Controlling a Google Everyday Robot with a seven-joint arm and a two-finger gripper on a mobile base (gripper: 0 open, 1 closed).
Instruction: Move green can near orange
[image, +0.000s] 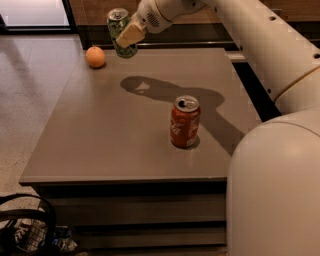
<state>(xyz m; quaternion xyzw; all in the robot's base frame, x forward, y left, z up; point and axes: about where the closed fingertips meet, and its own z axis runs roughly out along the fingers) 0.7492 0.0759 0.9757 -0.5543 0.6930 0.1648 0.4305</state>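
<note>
The green can (119, 25) is a light-green soda can with a silver top, held in the air above the table's far edge. My gripper (126, 34) is shut on the green can, with a cream finger pad across its side. The orange (95, 56) sits on the table's far left corner, a short way left of and below the can. The can's shadow falls on the table nearer the middle.
A red-orange soda can (185, 122) stands upright right of the table's middle. The grey table (100, 140) has its front edge near the bottom of the view. My white arm fills the right side. A black basket (22, 227) sits on the floor at lower left.
</note>
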